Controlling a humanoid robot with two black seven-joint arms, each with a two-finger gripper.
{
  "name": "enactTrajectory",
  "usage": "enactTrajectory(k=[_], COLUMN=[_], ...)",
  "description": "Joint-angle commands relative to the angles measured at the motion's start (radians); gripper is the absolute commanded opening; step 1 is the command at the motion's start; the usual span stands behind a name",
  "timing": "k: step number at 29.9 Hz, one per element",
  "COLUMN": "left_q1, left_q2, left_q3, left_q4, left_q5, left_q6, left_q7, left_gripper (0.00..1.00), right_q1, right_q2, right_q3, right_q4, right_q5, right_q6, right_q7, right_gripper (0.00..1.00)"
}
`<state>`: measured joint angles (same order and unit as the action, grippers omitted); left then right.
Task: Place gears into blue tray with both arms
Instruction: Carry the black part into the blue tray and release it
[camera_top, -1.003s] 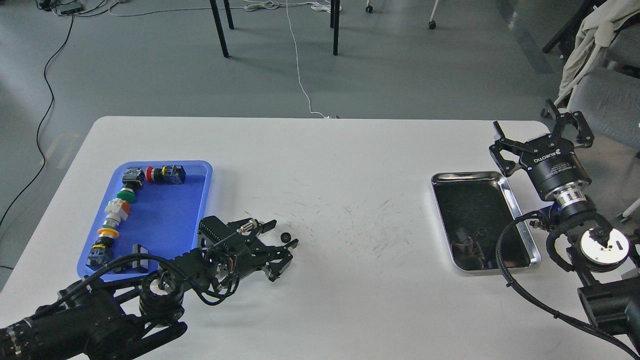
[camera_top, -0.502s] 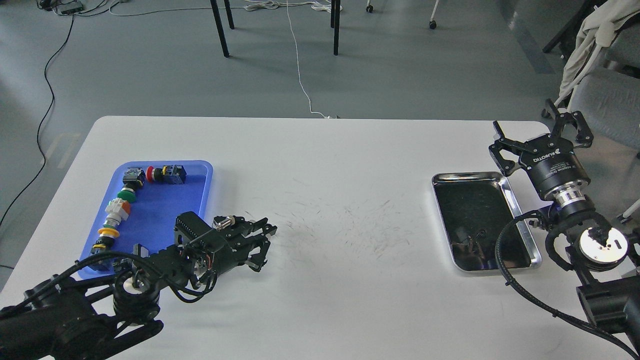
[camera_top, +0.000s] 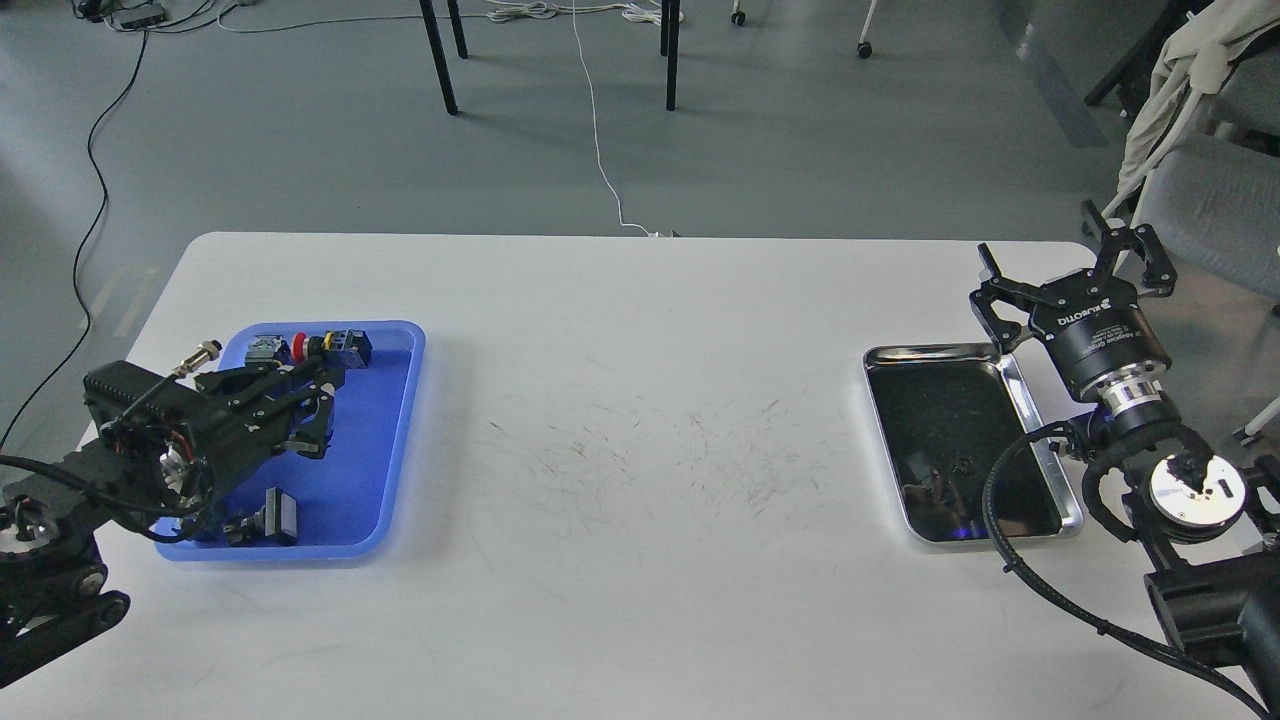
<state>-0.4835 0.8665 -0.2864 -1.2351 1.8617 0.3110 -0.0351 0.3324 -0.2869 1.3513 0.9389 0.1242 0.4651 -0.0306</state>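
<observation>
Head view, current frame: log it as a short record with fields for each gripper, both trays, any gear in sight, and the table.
left gripper: over the blue tray, fingers close together; too dark to tell whether it is shut or holds anything
right gripper: open, empty, beyond the far right corner of the steel tray
blue tray: on the table's left side, holds coloured push-button switches and a black block
steel tray: on the table's right side, dark mirror-like bottom
gear: none can be made out
table: white, with faint dark scuffs in the middle
</observation>
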Motion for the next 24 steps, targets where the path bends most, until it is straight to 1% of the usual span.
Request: enactTrajectory(k=[1,3,6,11,14,18,19,21,22,24], left_q1=[0.002,0.003,0.003,0.005,0.003,0.005,0.003,0.002,0.002,-0.003], left_q2=[-0.064,-0.096,-0.138,-0.179,-0.201,-0.207,-0.204,-0.201,-0.201,-0.202], left_q3=[0.001,0.001,-0.004,0.001,0.003,0.006,0.007,0.006,0.004,-0.002], left_q4=[0.086,0.143,0.193,0.262,0.304,0.318,0.318,0.318,0.319,0.319], left_q5=[-0.030,-0.030,-0.032,-0.070,-0.087,-0.087,-0.087,-0.088,-0.090,-0.090], left_q6=[0.002,0.003,0.022,0.034,0.034,0.034,0.031,0.030,0.030,0.030], left_q7=[-0.012,-0.025,-0.040,-0.048,-0.065,-0.063,-0.065,-0.065,-0.066,-0.068], left_gripper=[0.05,0.05,0.05,0.06,0.11,0.25,0.32,0.51,0.64,0.96], right_q1=[0.000,0.000,0.000,0.000,0.000,0.000,0.000,-0.001,-0.001,-0.001], right_q2=[-0.001,-0.001,-0.001,-0.001,-0.001,-0.001,-0.001,-0.001,-0.001,-0.001], right_q3=[-0.001,-0.004,-0.005,-0.005,-0.006,-0.006,-0.006,-0.006,-0.006,-0.006], right_q4=[-0.003,-0.003,-0.003,-0.005,-0.005,-0.008,-0.011,-0.015,-0.015,-0.018], right_q5=[-0.003,-0.003,-0.003,-0.003,-0.003,-0.003,-0.003,-0.003,-0.003,-0.003], right_q6=[0.000,0.000,0.000,0.000,0.000,0.000,0.000,0.000,0.000,0.000], right_q7=[0.000,0.000,0.000,0.000,0.000,0.000,0.000,0.000,0.000,0.000], right_gripper=[0.97,0.97,0.97,0.97,0.97,0.97,0.97,0.97,0.97,0.97])
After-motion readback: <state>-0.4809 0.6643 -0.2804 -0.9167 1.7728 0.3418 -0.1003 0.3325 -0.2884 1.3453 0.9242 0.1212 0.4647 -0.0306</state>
